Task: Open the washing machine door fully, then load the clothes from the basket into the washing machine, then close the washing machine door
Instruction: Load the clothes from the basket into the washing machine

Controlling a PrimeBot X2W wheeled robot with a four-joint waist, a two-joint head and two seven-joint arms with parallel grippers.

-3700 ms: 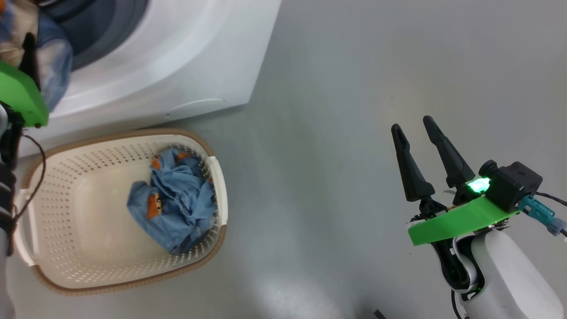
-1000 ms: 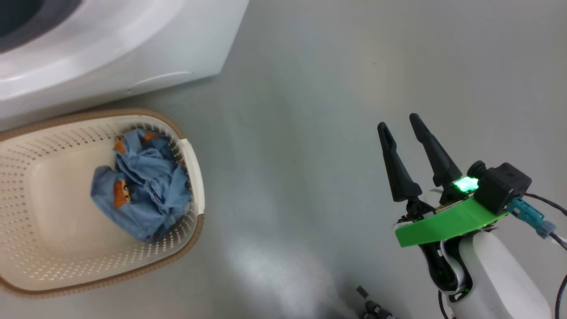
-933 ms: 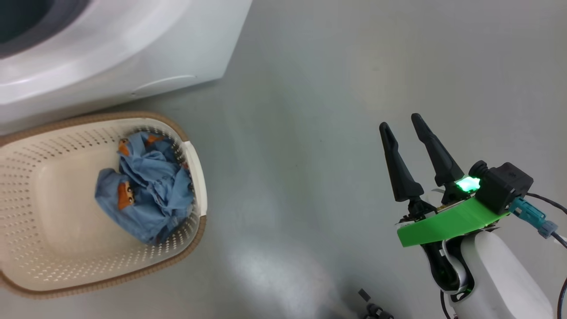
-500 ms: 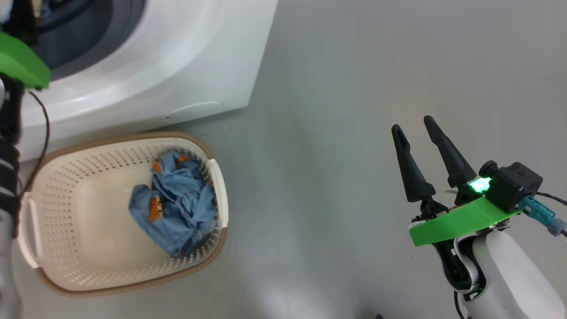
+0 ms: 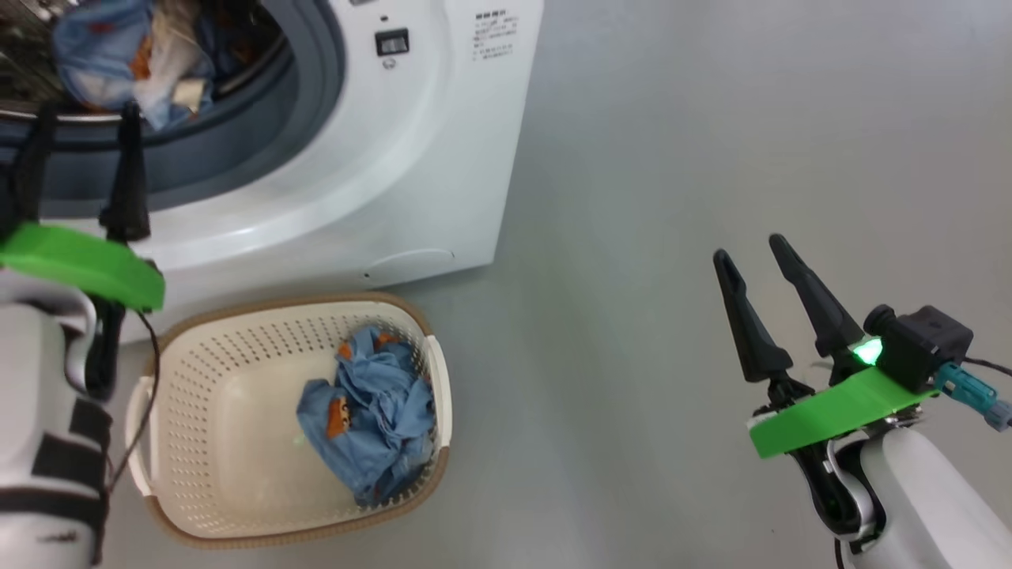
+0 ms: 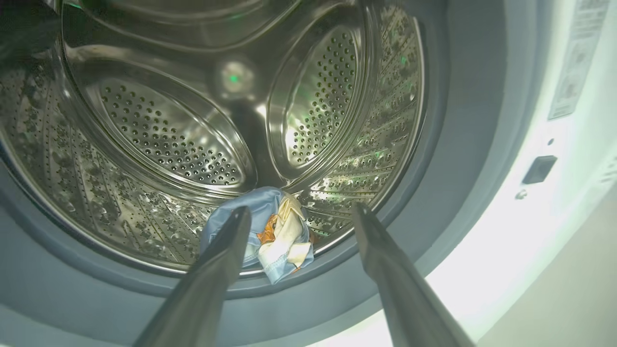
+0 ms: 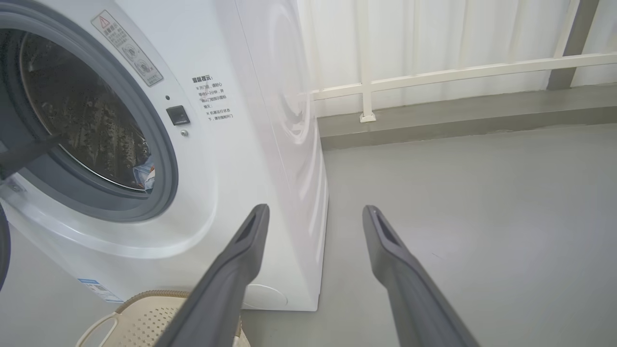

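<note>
Soft, even daylight; blown-out glare on the washing machine point(image 6: 475, 289) front, dim drum point(image 6: 168, 144), blurred near fingers point(image 6: 212, 284).

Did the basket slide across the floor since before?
No. The basket sits just as close to the round service cap on the washing machine as before. The whole head view shifted, not the basket.

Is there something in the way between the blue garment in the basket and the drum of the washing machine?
Nothing visible does. The blue garment lies uncovered in the basket, on the floor just before the washing machine, whose drum mouth is open. The left gripper, fingers apart and empty, is at that opening.
</note>
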